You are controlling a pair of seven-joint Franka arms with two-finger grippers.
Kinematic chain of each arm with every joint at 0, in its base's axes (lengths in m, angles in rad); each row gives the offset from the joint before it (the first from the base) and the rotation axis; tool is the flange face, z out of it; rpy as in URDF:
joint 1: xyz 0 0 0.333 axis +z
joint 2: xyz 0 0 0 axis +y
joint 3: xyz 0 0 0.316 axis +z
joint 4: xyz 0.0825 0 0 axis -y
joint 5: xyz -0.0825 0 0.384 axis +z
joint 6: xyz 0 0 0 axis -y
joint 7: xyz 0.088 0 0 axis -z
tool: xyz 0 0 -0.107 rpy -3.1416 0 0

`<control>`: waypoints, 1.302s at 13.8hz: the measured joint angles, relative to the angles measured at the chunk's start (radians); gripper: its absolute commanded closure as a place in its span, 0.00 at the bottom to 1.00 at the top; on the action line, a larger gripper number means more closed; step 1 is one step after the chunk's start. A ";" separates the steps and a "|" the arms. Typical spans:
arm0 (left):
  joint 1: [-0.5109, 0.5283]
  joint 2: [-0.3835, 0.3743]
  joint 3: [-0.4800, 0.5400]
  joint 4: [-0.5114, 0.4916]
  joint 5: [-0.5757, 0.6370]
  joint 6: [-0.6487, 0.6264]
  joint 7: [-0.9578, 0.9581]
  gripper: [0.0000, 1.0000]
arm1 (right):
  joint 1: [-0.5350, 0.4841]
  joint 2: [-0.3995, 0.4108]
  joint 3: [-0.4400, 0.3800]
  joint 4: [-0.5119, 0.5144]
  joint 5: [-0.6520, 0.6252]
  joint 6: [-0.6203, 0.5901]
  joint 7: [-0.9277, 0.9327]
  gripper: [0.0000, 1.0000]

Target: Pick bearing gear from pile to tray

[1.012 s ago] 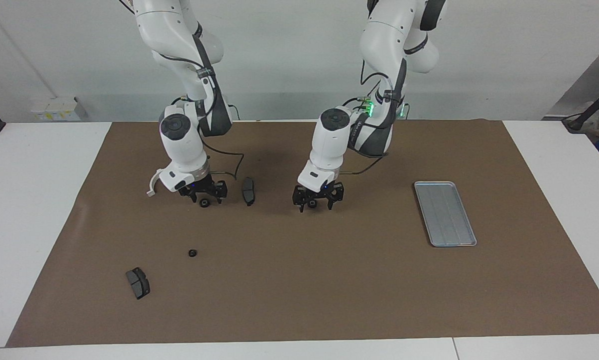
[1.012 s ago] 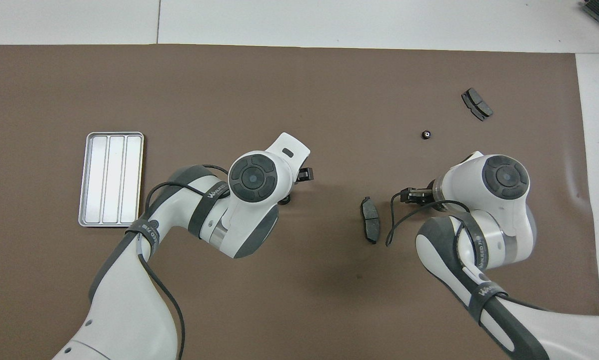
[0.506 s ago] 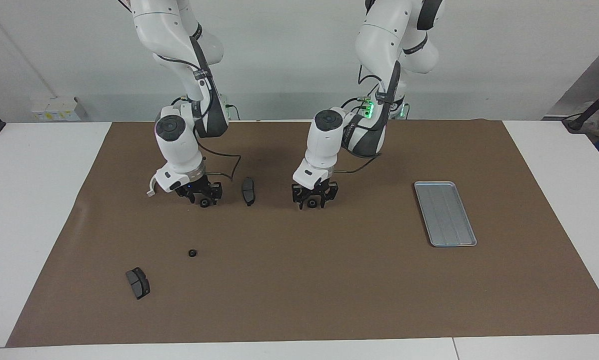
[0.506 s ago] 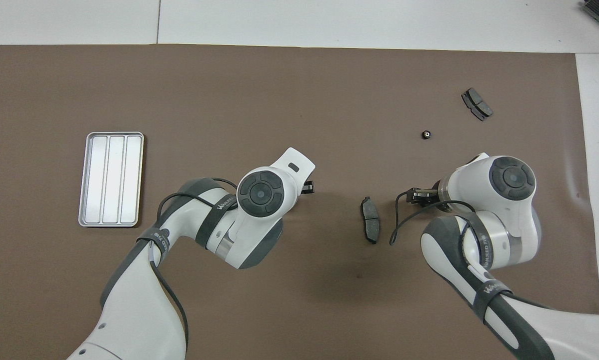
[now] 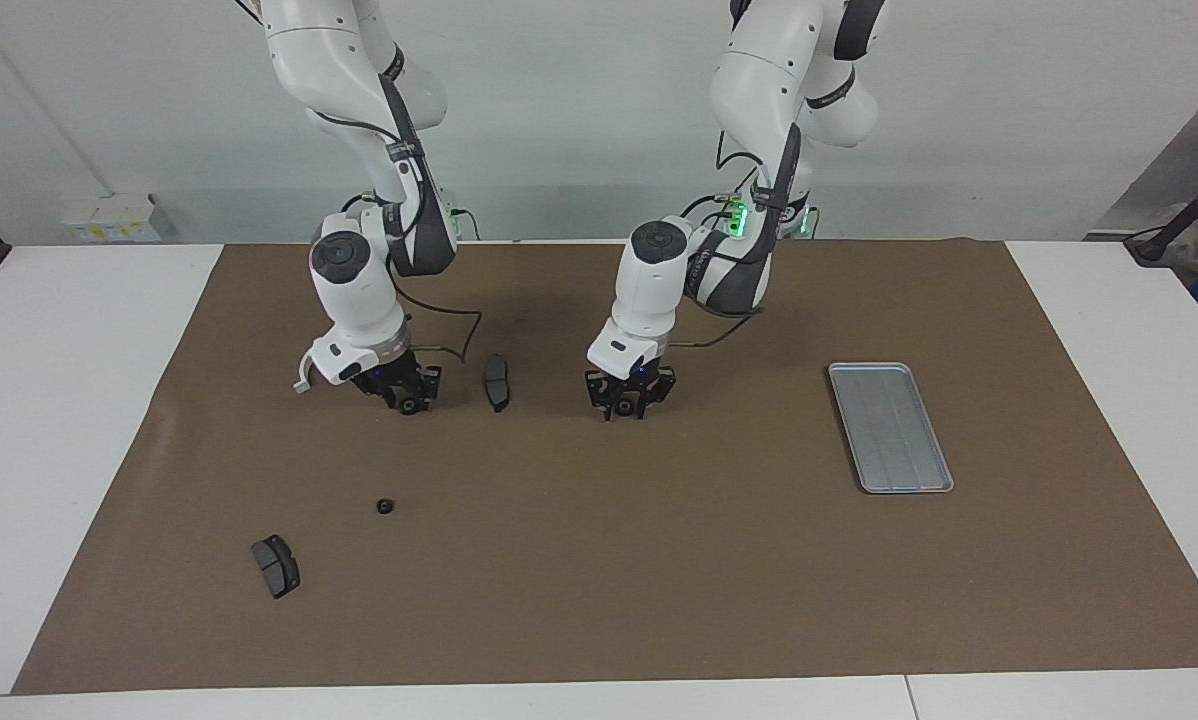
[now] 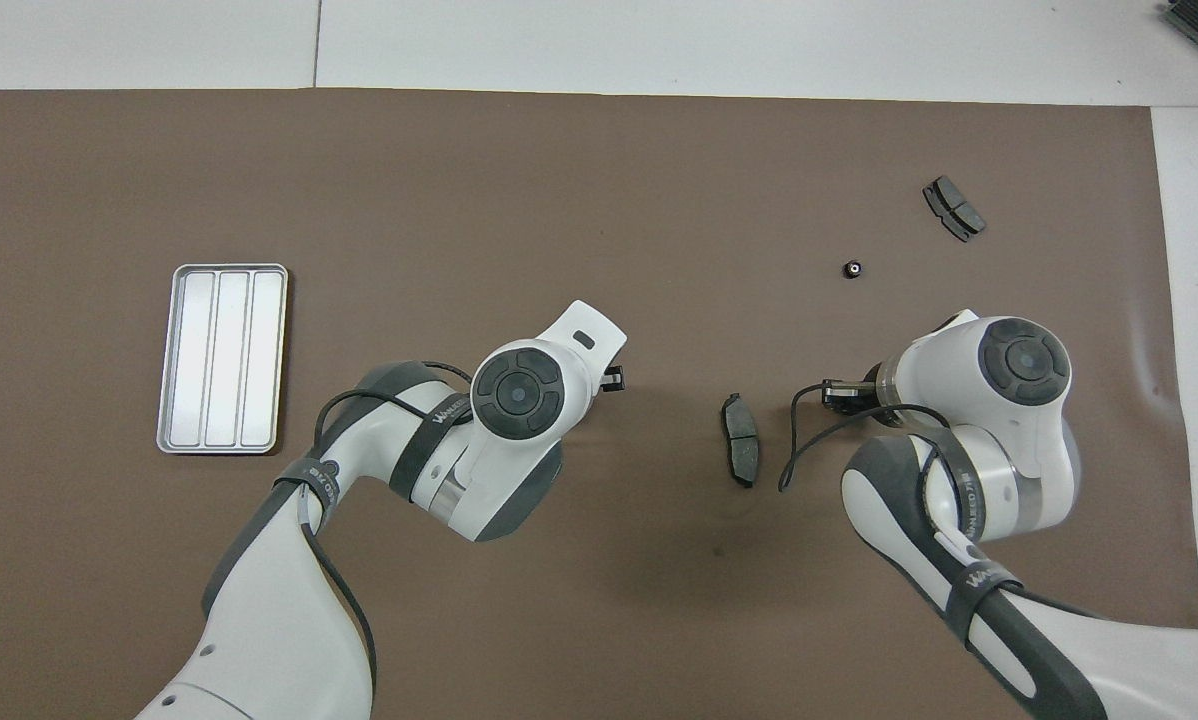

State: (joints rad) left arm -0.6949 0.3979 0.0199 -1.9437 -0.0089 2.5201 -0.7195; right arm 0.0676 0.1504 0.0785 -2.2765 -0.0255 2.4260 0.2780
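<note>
Down on the brown mat point(image 5: 659, 560), both grippers — right gripper point(image 5: 409, 398), left gripper point(image 5: 627, 400) — are closing on small black rings point(image 5: 410, 405), likely light, hard, slippery: grip across the rim.

One camera stands high across the table and faces the robots, so their bases are at the top of its view. The other camera sits high above the robots' own end and looks steeply down and forward. Both are quite far away. Both views share the brown mat point(image 5: 599, 560) point(image 6: 559, 180) and the tray point(image 5: 890, 427) point(image 6: 221, 357), turned half around.
</note>
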 measured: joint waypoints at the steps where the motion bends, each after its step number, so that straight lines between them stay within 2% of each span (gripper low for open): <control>1: 0.000 0.000 0.001 0.000 0.000 0.000 0.000 0.52 | 0.000 0.000 0.000 0.000 0.000 0.000 0.002 1.00; 6: 0.000 -0.003 0.004 -0.003 0.002 -0.001 0.002 0.65 | 0.003 -0.004 0.004 0.021 0.002 0.001 0.010 1.00; 10: 0.000 -0.006 0.007 -0.006 0.002 -0.001 0.004 0.76 | 0.013 -0.012 0.006 0.113 0.005 -0.090 0.029 1.00; 13: 0.000 -0.006 0.007 -0.007 0.002 0.000 0.005 0.80 | 0.061 -0.011 0.010 0.151 0.007 -0.110 0.122 1.00; 16: 0.000 -0.006 0.008 -0.007 0.002 0.000 0.005 0.88 | 0.116 -0.003 0.012 0.174 0.071 -0.110 0.178 1.00; 18: 0.000 -0.006 0.008 -0.006 0.002 0.000 0.005 0.97 | 0.160 0.005 0.013 0.191 0.085 -0.108 0.251 1.00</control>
State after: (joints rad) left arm -0.6952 0.3915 0.0275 -1.9501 -0.0071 2.5199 -0.7149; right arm 0.2281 0.1556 0.0913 -2.0851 0.0590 2.3180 0.5294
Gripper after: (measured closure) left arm 0.692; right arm 0.656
